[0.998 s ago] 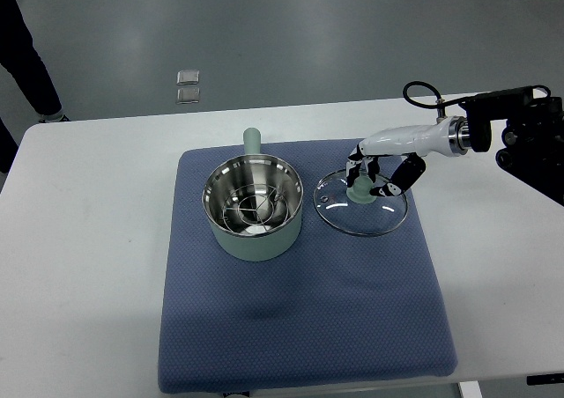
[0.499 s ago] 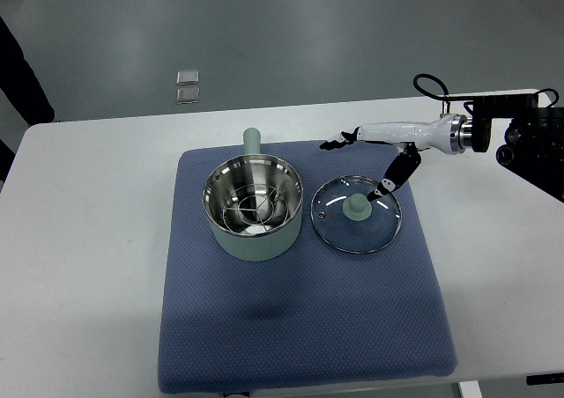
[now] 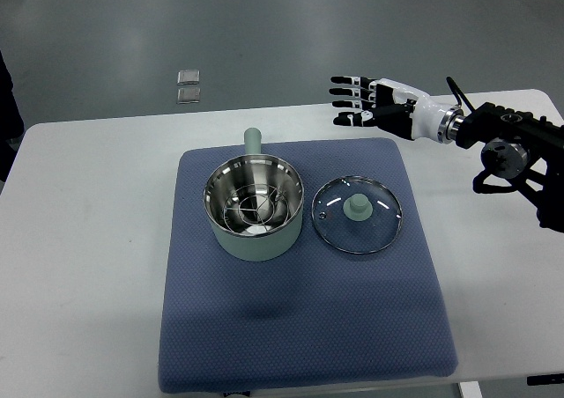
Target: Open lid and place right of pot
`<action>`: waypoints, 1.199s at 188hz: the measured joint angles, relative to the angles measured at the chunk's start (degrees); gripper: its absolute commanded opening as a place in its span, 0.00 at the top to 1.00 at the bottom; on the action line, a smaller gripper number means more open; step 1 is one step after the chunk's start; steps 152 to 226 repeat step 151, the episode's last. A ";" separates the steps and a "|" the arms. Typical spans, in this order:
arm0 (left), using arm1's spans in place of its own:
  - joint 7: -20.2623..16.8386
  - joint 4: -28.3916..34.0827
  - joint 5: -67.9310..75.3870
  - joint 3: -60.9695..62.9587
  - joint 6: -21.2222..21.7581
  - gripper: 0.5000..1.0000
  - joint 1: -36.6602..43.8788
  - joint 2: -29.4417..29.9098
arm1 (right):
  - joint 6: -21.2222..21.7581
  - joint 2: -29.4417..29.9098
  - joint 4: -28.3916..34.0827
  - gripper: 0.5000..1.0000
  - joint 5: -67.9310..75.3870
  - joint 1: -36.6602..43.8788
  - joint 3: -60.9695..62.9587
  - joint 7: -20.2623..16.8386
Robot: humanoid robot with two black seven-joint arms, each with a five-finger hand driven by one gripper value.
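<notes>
Lid (image 3: 358,214) lies flat on the blue mat (image 3: 308,327), just right of the pot (image 3: 254,209). Right hand (image 3: 374,105) hovers above the mat's far edge, fingers spread, holding nothing.

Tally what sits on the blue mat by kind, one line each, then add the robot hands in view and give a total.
Pots: 1, the pale green pot, open, with a wire rack inside.
Lids: 1, the glass lid, lying flat on the blue mat to the right of the pot.
Robot hands: 1, the right hand, fingers spread, holding nothing.
Total: 3
</notes>
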 measured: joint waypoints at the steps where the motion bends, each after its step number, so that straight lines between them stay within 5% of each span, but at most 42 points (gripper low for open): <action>1: 0.00 0.00 0.00 0.00 0.00 0.00 0.00 0.00 | -0.03 0.11 -0.08 0.16 0.63 -0.03 -0.01 -0.28; 38: 0.00 0.00 0.00 0.00 0.00 0.00 0.00 0.00 | -0.51 4.50 -4.25 0.15 14.89 -1.47 -0.02 -5.62; 226: 0.00 0.00 0.00 0.00 0.00 0.00 -0.01 0.00 | 0.67 6.03 -5.44 0.14 15.73 -3.02 0.32 -5.21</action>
